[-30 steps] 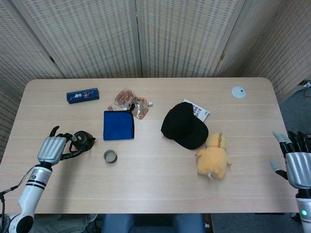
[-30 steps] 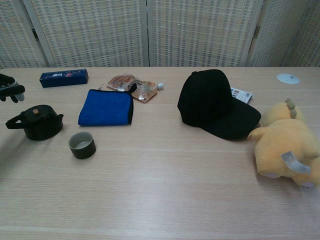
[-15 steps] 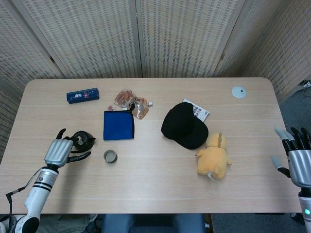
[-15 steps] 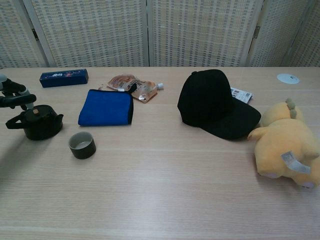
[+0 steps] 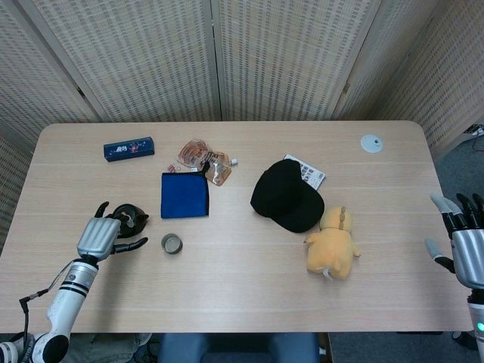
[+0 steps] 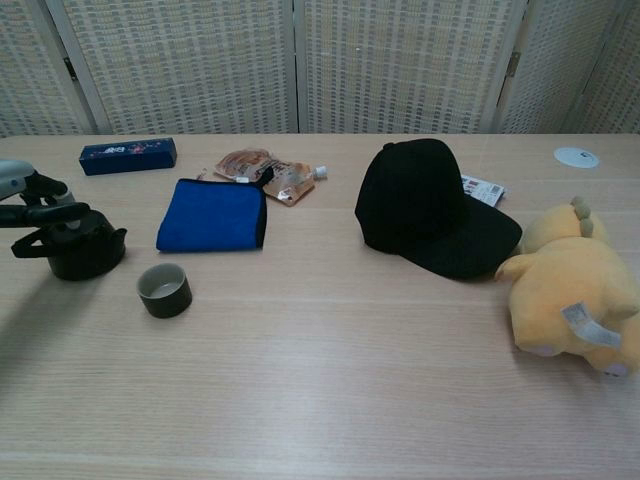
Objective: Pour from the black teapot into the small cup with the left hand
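Black teapot (image 6: pixel 78 247) upright near the table's (image 5: pixel 249 280) left edge, small cup (image 6: pixel 164 290) just beside it; looks rigid and weighty, probably cast iron or ceramic, with a loose lid; best taken by the handle side. Left hand (image 5: pixel 102 236) spread over it, gripping nothing yet. Right hand (image 5: pixel 465 242) idle, fingers apart.

Silver-backed left hand (image 5: pixel 97 235) with black fingers, white forearm with black bands, thin black cable, matching right hand (image 5: pixel 466 246)
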Motion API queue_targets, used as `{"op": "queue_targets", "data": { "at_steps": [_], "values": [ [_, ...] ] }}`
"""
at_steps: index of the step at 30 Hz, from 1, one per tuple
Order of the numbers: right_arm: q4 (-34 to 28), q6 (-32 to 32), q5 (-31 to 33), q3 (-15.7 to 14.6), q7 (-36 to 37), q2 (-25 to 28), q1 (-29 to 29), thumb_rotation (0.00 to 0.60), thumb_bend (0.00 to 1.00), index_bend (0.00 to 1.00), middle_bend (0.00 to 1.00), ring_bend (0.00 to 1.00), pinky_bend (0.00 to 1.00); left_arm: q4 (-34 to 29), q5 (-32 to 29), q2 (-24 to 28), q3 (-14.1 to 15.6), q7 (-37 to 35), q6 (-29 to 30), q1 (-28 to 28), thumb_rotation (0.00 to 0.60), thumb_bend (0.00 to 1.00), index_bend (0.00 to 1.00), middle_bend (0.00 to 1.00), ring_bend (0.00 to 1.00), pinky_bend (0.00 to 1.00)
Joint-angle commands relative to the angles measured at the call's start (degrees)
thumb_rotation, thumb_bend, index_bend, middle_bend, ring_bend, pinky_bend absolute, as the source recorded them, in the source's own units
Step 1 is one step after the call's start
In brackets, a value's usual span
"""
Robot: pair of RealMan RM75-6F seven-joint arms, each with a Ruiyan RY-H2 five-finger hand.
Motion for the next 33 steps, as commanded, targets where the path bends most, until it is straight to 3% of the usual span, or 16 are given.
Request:
{"op": "queue_targets", "data": {
  "at_steps": [1, 33],
  "values": [
    [0.1, 0.0, 0.1, 0.0, 0.1, 0.0, 0.0, 0.600, 0.27, 0.14, 0.21, 0.08, 0.07, 0.2, -0.9, 0.0, 0.1, 0.9, -0.2, 0.0, 0.000, 0.06, 0.39, 0.38, 0.37, 0.00],
    [0.2, -0.2, 0.4, -0.4, 0.0, -0.5, -0.1, 0.600, 0.27, 0.14, 0.21, 0.08, 0.07, 1.0, -3.4, -0.5, 0.9, 1.4, -2.2, 0.0, 0.000, 0.06, 0.43, 0.42, 0.40, 0.00]
  ]
}}
